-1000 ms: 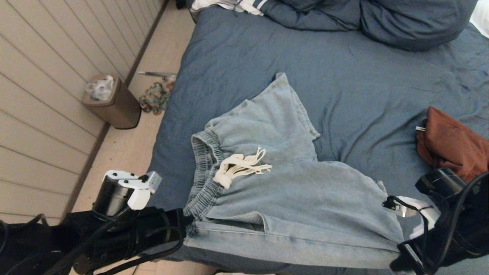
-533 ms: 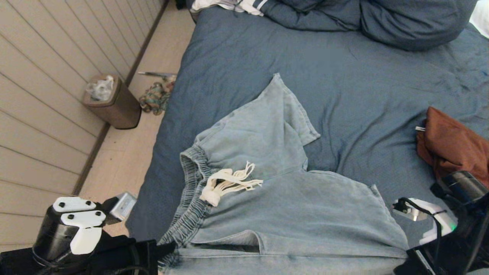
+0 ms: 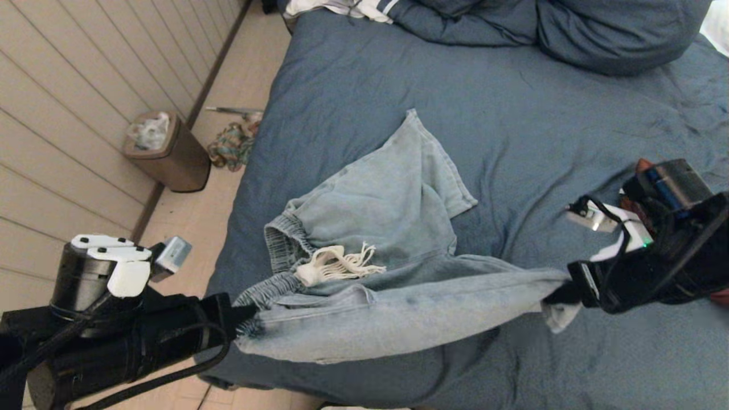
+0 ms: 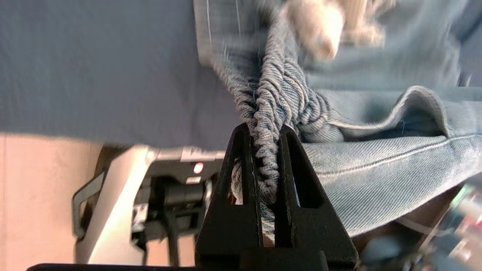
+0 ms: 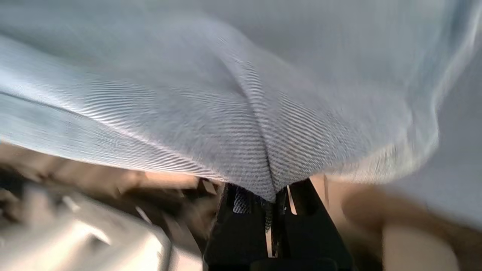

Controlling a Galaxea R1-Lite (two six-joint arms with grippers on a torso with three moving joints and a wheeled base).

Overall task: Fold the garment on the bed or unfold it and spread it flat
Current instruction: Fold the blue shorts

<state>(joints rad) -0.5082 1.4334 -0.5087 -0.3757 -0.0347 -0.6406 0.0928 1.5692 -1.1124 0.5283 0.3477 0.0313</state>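
One pair of denim shorts point(image 3: 387, 273) on the bed point(image 3: 541, 125), near edge lifted. Two pincers: left pincer point(image 3: 242, 322) clamped on the waistband, right pincer point(image 3: 561, 293) clamped on a leg hem. One rust garment point(image 3: 719, 296) behind the right arm.

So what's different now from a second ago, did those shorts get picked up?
Yes. The near edge of the denim shorts, flat on the bed before, is now lifted and stretched between both grippers. The left gripper clamps the elastic waistband; the right gripper, clamped on the leg hem, rose and swung farther over the bed. The far leg stayed lying flat. The brown garment and bin are unmoved.
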